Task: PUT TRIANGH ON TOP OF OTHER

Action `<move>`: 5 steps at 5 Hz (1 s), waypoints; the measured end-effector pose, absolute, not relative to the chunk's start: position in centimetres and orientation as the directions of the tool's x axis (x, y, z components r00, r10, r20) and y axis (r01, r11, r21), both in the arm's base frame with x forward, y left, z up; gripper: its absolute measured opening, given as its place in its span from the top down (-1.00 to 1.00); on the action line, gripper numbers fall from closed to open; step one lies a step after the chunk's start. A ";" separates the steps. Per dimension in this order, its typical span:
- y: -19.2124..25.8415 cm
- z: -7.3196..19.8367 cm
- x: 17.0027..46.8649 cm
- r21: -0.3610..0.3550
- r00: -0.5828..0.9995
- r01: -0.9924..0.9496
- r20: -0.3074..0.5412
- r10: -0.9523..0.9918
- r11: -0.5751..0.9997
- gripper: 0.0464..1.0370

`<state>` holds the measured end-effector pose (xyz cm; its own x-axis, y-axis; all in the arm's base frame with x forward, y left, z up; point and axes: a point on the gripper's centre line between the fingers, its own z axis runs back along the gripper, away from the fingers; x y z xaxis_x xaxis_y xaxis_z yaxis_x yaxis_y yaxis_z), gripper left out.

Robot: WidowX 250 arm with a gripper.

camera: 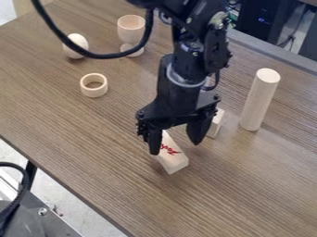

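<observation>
We saw the black two-finger pincer (176, 141) spread wide at the pale wooden block with red marking (173, 159), a flat rectangular one, seemingly to grip and stack it on the pale, partly hidden wooden block (216, 124) nearby on the brown wood-grained table (80, 125)

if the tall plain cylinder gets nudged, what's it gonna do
The tall cylinder would probably tip if pushed near its top, since it stands on end and is much taller than it is wide. Once down, it would likely roll, given its round, straight sides. It looks like solid wood, so it should stay stiff when gripped.
</observation>
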<state>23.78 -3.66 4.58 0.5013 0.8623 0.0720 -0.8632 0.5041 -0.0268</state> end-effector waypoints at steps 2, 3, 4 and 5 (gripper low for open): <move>-3.7 2.7 24.0 -0.025 0.516 -0.856 0.033 0.856 0.517 -0.92; -3.6 2.2 24.1 -0.025 0.517 -0.855 0.020 0.856 0.517 -0.92; -3.1 1.7 24.3 -0.019 0.515 -0.857 -0.002 0.857 0.515 -0.86; -3.0 1.9 24.2 -0.018 0.524 -0.851 -0.003 0.852 0.524 -0.25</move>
<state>24.19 -3.00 1.85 0.5243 0.8515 -0.0030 -0.8514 0.5242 -0.0184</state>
